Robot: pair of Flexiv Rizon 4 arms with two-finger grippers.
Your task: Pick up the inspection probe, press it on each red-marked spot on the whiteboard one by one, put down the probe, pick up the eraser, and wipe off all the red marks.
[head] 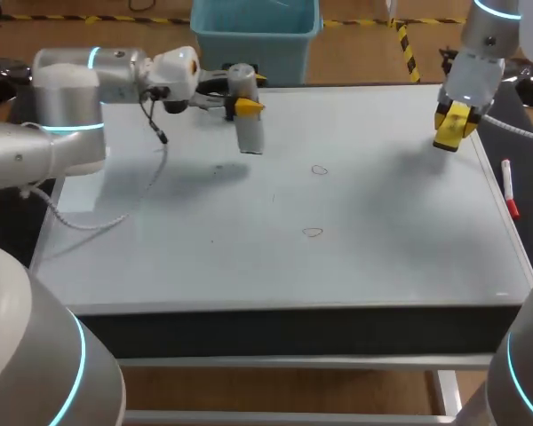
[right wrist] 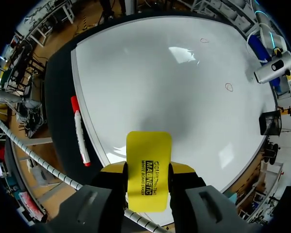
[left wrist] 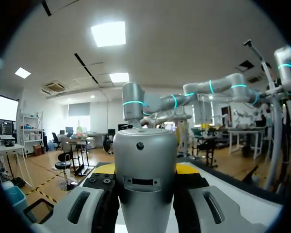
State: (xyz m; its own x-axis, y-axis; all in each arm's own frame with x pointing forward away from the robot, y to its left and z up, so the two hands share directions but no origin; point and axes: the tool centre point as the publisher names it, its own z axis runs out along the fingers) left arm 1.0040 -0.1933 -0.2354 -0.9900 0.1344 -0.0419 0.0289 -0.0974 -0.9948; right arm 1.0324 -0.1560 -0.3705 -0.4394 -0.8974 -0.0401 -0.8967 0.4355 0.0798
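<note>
While the far red mark [head: 319, 169] and the near red mark [head: 313, 232] stand unwiped on the whiteboard [head: 382, 240], I judge the task to be still at probing. My left tool [head: 246, 106] is clamped on the inspection probe [left wrist: 145, 179], held upright over the board's far side, well apart from both marks. My right tool [head: 453, 124] is closed on the yellow eraser [right wrist: 148, 150], above the far right corner of the worktop. Next the probe must press a mark and later be set down. Then the eraser has to cross toward the middle and come down flat.
</note>
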